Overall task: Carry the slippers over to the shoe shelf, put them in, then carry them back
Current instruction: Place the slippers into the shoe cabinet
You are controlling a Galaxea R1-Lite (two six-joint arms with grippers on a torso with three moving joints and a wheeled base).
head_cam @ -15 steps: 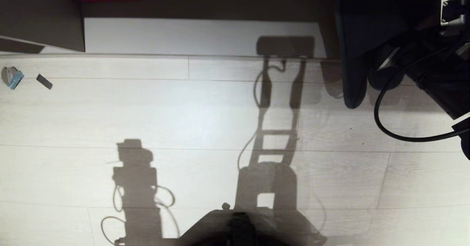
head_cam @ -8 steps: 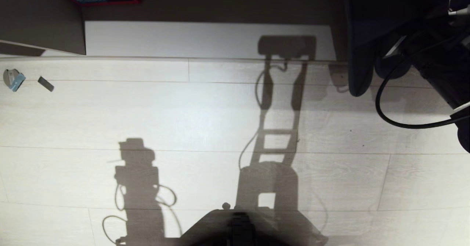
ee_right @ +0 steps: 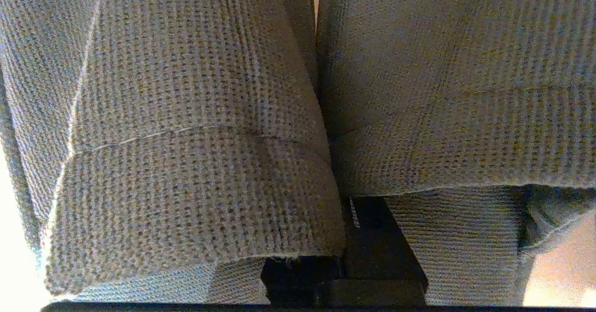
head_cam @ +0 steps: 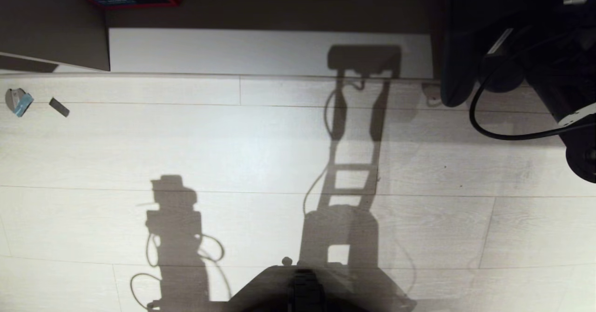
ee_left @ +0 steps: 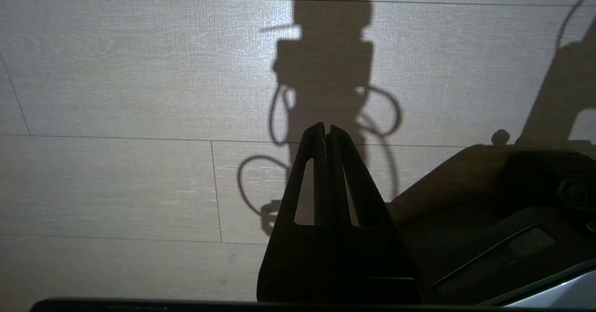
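The pair of soft, blue-grey woven-fabric slippers (ee_right: 195, 130) hangs pinched in the right gripper (ee_right: 347, 237), jaws nearly closed on the cloth between the two shoes; in the head view they show as a dark shape at two o'clock. That hold looks like the risk: only a fold seems caught, so a swing or jolt could slip one slipper free. The loose black cable (head_cam: 484, 128) below the right arm might snag. The left gripper (ee_left: 326, 130), jaws closed and empty, hangs idle over the pale plank floor (head_cam: 260, 153). A dark panel (head_cam: 51, 23) at eleven o'clock and the white ledge (head_cam: 260, 51) at twelve bound the floor; six through nine o'clock gives open room.
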